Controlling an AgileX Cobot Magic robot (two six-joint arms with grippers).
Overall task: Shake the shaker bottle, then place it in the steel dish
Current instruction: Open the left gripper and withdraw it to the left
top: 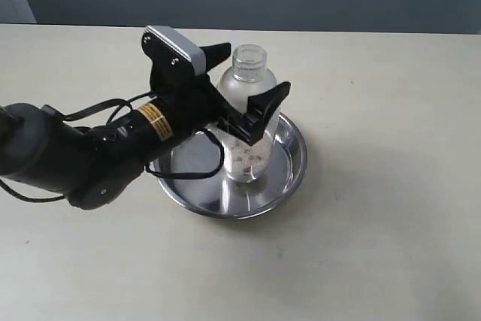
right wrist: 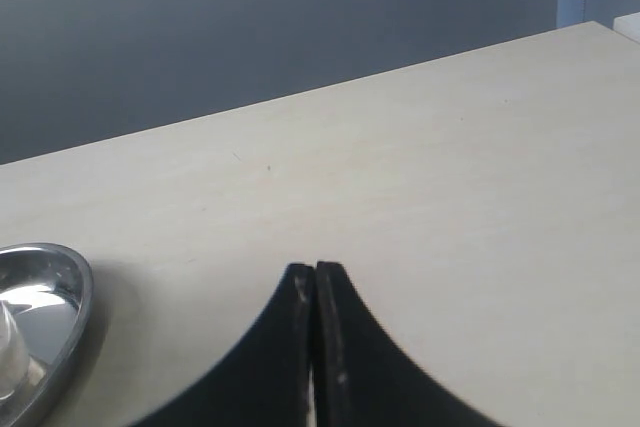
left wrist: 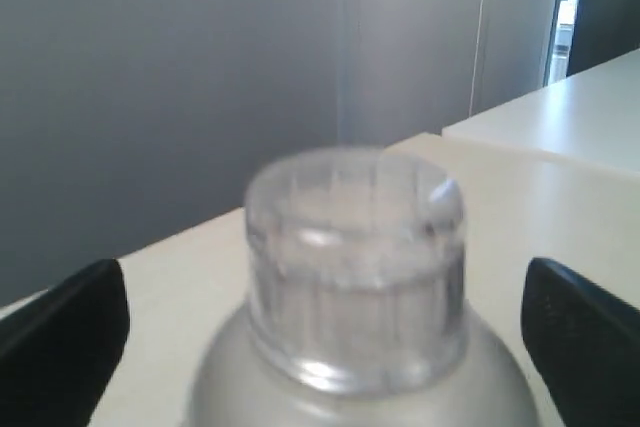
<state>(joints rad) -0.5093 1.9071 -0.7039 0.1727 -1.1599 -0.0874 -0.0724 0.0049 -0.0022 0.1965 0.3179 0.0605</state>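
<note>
1. At left, reaches in with the left pincer [top: 255, 73], jaws apart, straddling the shaker bottle [top: 242, 92] at shoulder height with no sign of pressing on it. Reads as a release, or as a guard against tipping.
2. In the middle, finds the bottle standing on the flat floor of the steel dish [top: 297, 152], near its centre and well inside the rim. Judged to be there because the task ends in that dish.
3. Keeps the long axis vertical: round cap [top: 249, 62] pointing straight up, base down, brown granules [top: 248, 157] lying low inside.
4. At right, shows the right pincer [right wrist: 316, 292] only from its own wrist, jaws together on nothing, well above the bench [right wrist: 450, 197], with the dish rim off to one side. Probably parked clear of the work.
</note>
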